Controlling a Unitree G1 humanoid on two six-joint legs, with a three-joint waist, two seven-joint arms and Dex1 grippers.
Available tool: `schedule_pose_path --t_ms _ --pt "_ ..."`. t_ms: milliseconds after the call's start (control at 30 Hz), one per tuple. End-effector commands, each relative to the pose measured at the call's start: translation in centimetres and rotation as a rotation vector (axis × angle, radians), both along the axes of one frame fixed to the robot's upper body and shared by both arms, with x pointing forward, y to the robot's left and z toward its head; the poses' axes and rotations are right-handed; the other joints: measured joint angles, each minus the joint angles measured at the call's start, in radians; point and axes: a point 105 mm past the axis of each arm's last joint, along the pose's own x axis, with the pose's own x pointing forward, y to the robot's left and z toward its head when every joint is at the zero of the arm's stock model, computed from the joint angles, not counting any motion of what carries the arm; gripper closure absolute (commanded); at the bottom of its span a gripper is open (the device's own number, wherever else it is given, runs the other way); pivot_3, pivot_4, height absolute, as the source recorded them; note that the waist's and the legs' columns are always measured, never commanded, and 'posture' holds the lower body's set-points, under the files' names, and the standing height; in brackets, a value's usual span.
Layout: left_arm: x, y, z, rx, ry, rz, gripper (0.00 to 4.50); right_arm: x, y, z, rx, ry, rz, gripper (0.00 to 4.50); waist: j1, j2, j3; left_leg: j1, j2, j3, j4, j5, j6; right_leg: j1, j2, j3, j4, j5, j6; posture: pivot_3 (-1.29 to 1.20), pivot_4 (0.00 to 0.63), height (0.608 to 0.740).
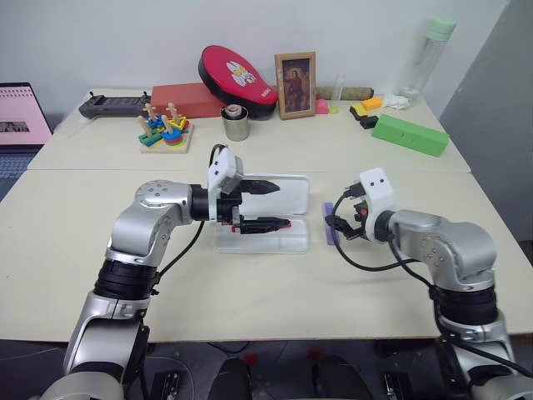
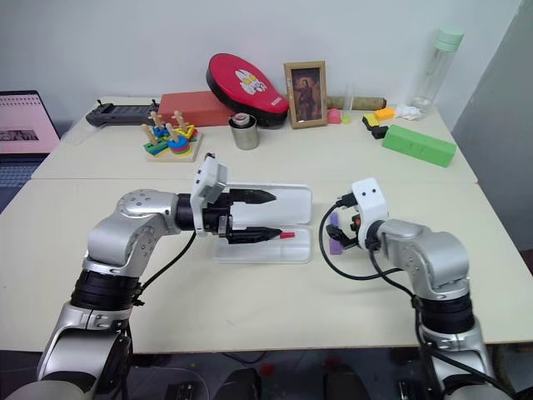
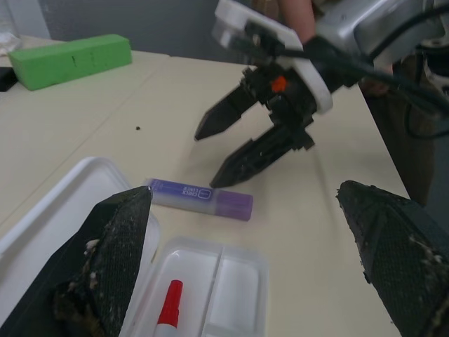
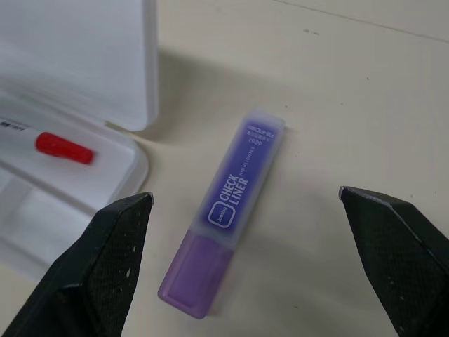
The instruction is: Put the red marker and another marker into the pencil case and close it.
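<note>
My right claw [image 4: 245,263]: spread wide, empty, purple highlighter [image 4: 228,210] between fingers. My left claw [image 2: 265,215]: released, above red marker [image 2: 283,236].

Red-capped marker [image 4: 64,148], purple marker [image 4: 226,210], white pencil case [image 1: 287,242]

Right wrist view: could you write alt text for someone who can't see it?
A purple marker lies on a beige table between the open right gripper's two black fingers. Beside it sits the open white pencil case, with the red marker in its tray.
</note>
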Motion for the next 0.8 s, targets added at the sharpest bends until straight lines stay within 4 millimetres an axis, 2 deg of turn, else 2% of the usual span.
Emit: schedule_pose_path --t_ms 33,267,467,600,633,800 --pt "-0.3 0.4 1.2 -0.020 -0.052 0.005 0.01 0.0 -0.3 0.5 -0.041 -0.044 -0.060 0.00 0.003 0.000 0.000 0.000 0.000 0.000 0.000 0.000 0.000 0.000 0.000 0.000 0.000 0.000 0.000 0.00 0.150 0.740" --pt "-0.5 0.2 1.6 -0.030 -0.079 0.005 0.01 0.3 -0.1 -1.9 -0.104 -0.003 -0.077 0.00 0.002 0.000 0.000 0.000 0.000 0.000 -0.001 0.000 0.000 -0.001 0.000 0.000 -0.001 0.000 0.000 0.00 0.150 0.740" --pt "-0.7 0.2 1.8 -0.032 -0.080 0.005 0.01 0.2 0.6 -3.1 -0.091 0.032 -0.058 0.00 -0.002 0.000 0.000 0.000 0.000 0.000 -0.001 0.000 0.000 -0.001 0.000 0.000 -0.001 0.000 0.000 0.00 0.150 0.740" --pt "-0.7 0.3 1.9 -0.033 -0.085 0.009 0.00 0.3 0.3 -3.3 -0.105 0.033 -0.056 0.75 -0.003 0.000 0.000 0.001 0.000 0.000 -0.001 0.000 0.000 0.001 0.000 0.000 -0.001 0.000 0.000 0.00 0.150 0.740" --pt "-0.7 0.3 2.0 -0.034 -0.086 0.009 0.00 0.3 0.2 -3.4 -0.109 0.032 -0.056 1.11 -0.003 0.000 0.000 0.001 0.000 0.000 -0.001 0.000 0.000 0.001 0.000 0.000 0.000 0.000 0.000 0.00 0.150 0.740" --pt "-0.7 0.5 2.0 -0.039 -0.089 0.017 0.00 0.3 -0.1 -3.4 -0.117 0.030 -0.053 2.21 0.000 0.000 0.000 0.001 0.000 0.000 -0.001 0.000 0.000 0.001 0.000 0.000 -0.001 0.000 0.000 0.00 0.150 0.740"
